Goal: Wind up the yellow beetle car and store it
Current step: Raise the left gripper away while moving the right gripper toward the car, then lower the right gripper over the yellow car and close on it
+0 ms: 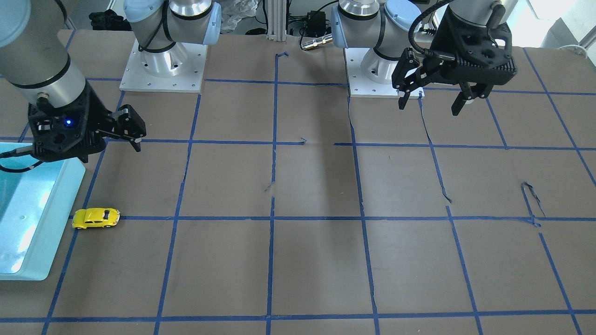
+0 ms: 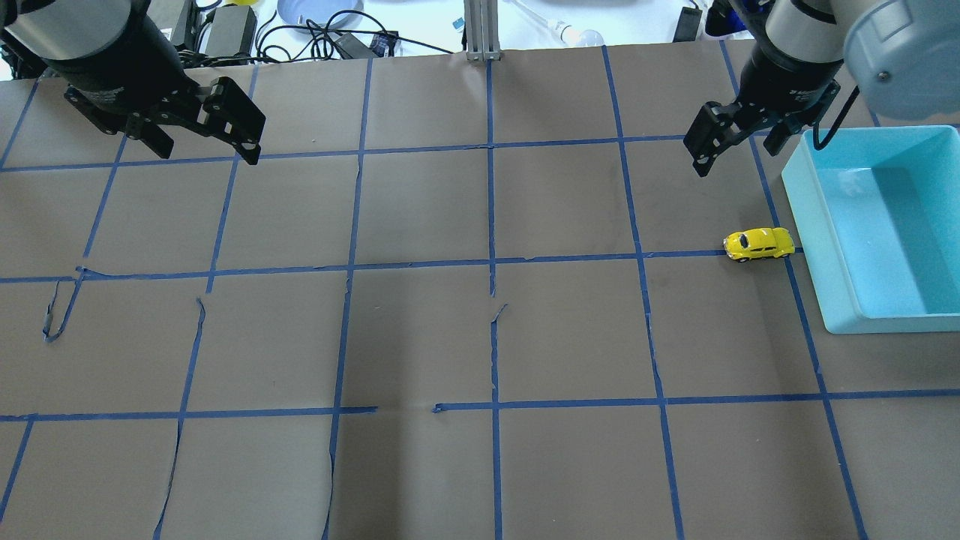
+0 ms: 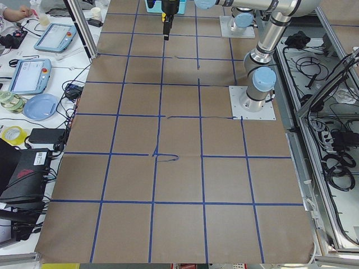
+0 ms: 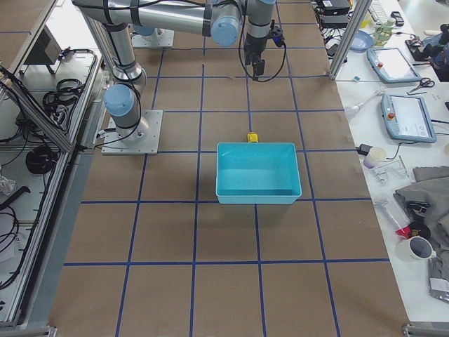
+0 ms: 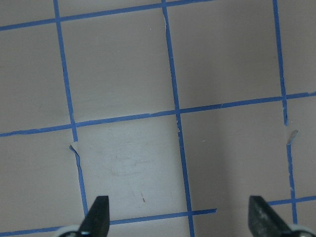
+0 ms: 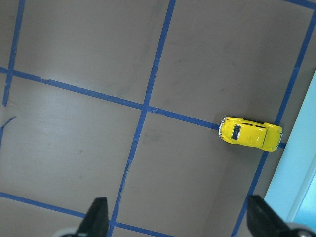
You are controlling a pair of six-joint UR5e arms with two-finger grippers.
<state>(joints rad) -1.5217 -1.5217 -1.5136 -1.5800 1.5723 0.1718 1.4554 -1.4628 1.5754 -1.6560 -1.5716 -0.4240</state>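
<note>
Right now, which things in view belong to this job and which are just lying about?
Job: tiny yellow toy beetle car; light blue plastic bin beside it; open right claw.
Lying about: round blue plate, yellow tape roll, pale mug, all on side benches.

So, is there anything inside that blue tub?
Nothing shows inside the blue tub: the right-side view shows its floor bare, though the near wall may hide a thin strip. The yellow beetle car sits outside, on the table beside it.
</note>
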